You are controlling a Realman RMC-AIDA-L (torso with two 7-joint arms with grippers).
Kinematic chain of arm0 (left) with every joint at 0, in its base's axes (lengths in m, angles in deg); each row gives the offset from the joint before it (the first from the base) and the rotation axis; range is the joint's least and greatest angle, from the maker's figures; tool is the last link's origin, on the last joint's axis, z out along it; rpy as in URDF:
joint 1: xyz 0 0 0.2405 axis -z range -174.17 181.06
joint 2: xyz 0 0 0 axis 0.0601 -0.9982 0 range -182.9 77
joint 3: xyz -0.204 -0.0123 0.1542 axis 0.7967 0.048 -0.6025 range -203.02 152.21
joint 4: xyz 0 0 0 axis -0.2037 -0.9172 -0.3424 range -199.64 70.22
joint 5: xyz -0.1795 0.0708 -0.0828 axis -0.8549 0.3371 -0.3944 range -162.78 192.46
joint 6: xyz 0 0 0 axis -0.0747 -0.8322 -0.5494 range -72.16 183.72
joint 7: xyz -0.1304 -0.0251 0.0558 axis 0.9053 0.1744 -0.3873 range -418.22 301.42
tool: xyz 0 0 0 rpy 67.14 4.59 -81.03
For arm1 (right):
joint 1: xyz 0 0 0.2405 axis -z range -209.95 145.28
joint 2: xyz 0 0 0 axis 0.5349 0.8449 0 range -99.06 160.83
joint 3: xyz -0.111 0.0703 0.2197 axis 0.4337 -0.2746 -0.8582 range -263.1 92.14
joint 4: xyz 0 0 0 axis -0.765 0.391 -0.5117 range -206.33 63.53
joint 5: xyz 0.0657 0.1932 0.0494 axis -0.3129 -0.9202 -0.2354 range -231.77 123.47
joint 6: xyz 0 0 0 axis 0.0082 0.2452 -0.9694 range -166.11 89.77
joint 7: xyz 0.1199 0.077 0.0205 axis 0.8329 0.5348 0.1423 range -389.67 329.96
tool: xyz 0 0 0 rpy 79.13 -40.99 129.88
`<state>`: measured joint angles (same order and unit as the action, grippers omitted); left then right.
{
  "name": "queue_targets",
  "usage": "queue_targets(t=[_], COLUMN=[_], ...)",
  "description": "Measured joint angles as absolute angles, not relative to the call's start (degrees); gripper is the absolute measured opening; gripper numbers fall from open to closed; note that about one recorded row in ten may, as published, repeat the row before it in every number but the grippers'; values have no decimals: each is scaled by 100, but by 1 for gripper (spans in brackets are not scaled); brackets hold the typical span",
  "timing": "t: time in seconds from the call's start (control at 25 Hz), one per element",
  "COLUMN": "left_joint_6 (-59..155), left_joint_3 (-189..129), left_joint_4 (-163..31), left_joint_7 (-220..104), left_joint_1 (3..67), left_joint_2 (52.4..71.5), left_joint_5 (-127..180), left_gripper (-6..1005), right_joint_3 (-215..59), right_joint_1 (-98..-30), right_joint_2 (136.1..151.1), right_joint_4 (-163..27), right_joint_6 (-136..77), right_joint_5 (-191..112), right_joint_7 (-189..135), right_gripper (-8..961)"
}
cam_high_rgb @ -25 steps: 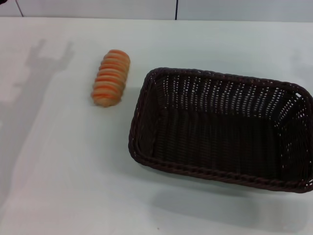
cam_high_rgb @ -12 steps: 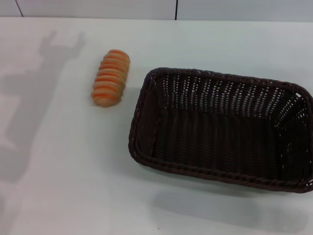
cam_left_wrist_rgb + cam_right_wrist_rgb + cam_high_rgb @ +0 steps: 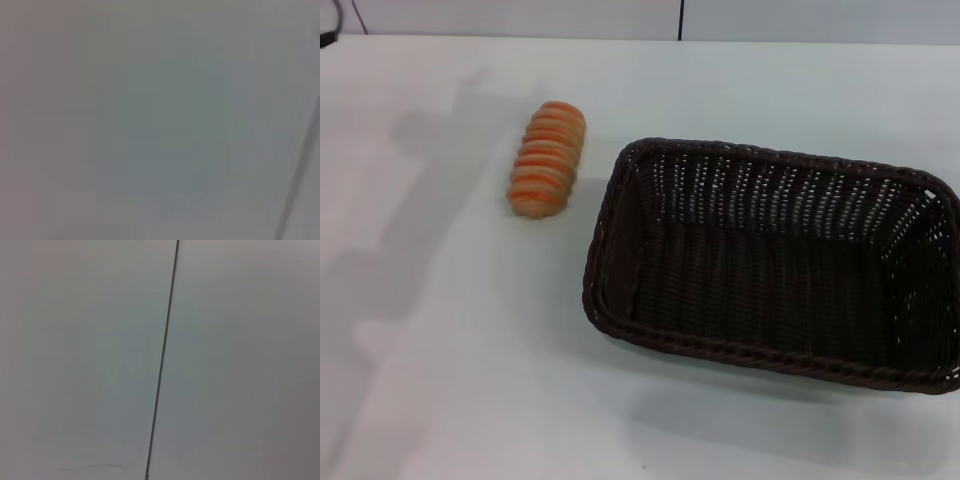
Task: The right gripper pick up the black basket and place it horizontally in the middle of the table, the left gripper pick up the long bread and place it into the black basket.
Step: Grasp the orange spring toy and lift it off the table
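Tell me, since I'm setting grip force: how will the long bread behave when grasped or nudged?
The long bread looks rounded and lies free on the table, so a sideways nudge may roll it. Its ridged crust probably resists slipping. It appears soft, so hard squeezing might dent it.

long bread (image 3: 546,159) left of black basket (image 3: 772,262) (apart), both on table (image 3: 450,380)

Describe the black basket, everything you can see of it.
The black basket is a large rectangular dark brown-black wicker piece with a braided rim, sloping openwork sides that let light through, and a tighter woven floor. It sits upright and empty on the white table, long side running across the head view, right of centre, with its far right corner reaching the picture's edge. The long bread lies apart from it, off its left end. Nothing touches it but the table; no gripper is in view.
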<state>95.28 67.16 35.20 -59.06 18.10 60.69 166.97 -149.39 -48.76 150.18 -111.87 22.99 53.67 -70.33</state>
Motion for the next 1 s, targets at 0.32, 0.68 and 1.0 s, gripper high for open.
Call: queue_targets(t=[0.32,0.68,1.0], left_joint_6=[11408,11792,11865], left_joint_3=[7753,7600,7237], left_joint_4=[3088,1749,638], left_joint_7=[-7087,-6498,-5973], left_joint_1=[2857,3801,4365], left_joint_2=[6491,6523,6538], left_joint_5=[15949,16954,17401], left_gripper=[829,821,814], right_joint_3=[-14943,-14926,-14925], right_joint_1=[-4933,-4943,-4906], right_joint_2=[15006,15006,15007], right_joint_4=[-11152,-11117,-11103], right_joint_6=[2301,2289,2299], right_joint_5=[5363,5360,5364], right_joint_7=[-7029,-6993,-6971], right_gripper=[401,402,402])
